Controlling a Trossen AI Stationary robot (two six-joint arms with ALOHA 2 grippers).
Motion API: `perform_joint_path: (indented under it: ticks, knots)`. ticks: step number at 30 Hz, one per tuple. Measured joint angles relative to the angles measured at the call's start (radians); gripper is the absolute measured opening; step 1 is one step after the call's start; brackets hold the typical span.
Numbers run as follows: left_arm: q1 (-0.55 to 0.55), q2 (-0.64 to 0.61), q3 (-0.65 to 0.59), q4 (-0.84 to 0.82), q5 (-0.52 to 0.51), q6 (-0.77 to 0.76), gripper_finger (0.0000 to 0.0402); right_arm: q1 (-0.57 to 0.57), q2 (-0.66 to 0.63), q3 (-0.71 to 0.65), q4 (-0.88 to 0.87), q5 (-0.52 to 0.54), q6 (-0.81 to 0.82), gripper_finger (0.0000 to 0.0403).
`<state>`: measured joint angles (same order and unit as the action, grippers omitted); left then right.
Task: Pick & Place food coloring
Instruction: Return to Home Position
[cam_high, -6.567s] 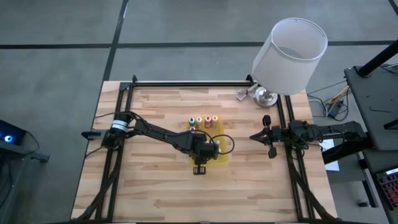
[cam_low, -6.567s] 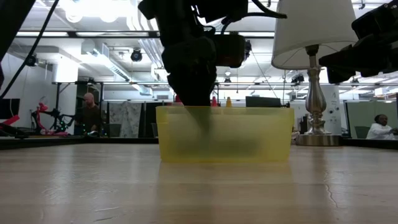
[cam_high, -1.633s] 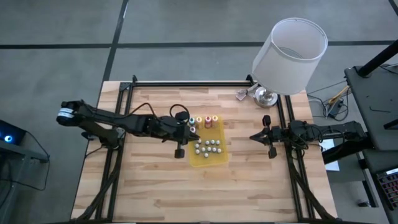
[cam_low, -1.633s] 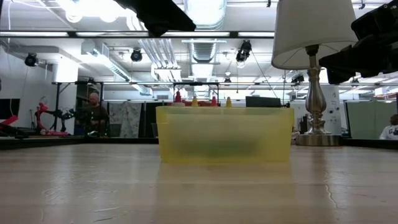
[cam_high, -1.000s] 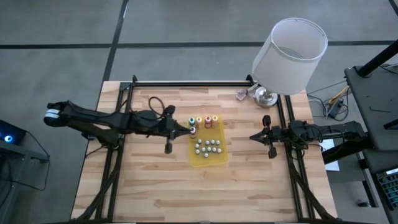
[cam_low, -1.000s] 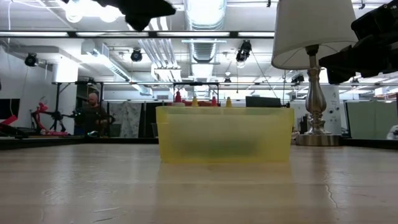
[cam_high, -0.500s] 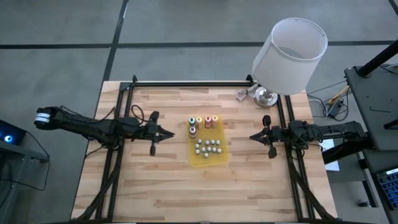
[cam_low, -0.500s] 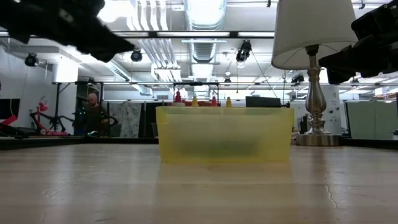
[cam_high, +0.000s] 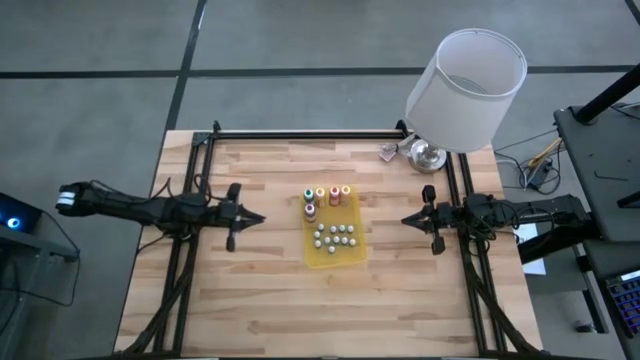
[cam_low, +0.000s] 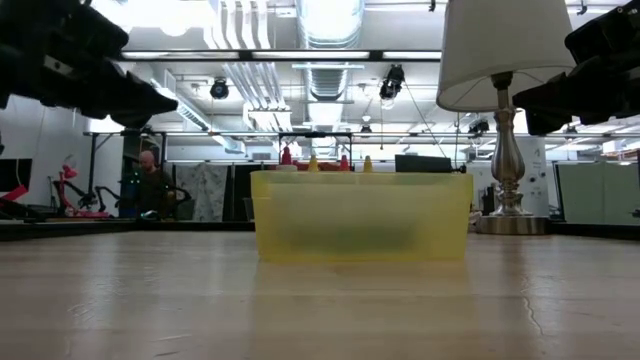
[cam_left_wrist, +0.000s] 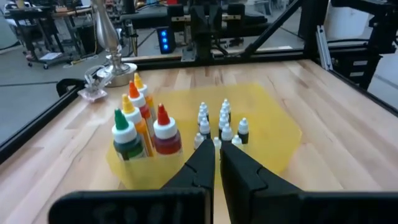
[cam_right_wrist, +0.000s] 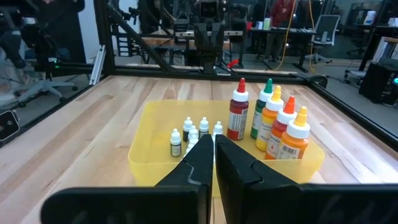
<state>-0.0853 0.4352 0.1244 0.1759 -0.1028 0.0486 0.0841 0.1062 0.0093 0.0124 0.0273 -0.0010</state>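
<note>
Mid-frame, tiny white-capped food coloring bottles (cam_high: 335, 237) in yellow plastic bin (cam_high: 335, 259) seem light, tippy; pinch bodies. Left gripper (cam_high: 255, 217) mid-left, right gripper (cam_high: 410, 219) mid-right: fingers together, empty.

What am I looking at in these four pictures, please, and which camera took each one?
This is a two-armed robot at a wooden table. One picture looks straight down from above; one looks level across the table top; the other two come from cameras on each wrist, looking past that arm's own dark fingers. The left gripper is near the table's left edge and the right gripper near its right edge; both have their fingers shut and hold nothing. Between them sits a yellow bin. Inside stand five larger coloured bottles at one end and a cluster of tiny white-capped bottles. A lamp stands at the far right corner.
</note>
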Motion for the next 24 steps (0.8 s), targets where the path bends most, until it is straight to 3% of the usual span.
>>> perform_joint_path:
  ticks: [24]
  knots:
    - [0.000,-0.371,-0.115,-0.124,0.000,0.000,0.0000,0.000,0.000,0.000,0.000,0.000,0.000,0.0009]
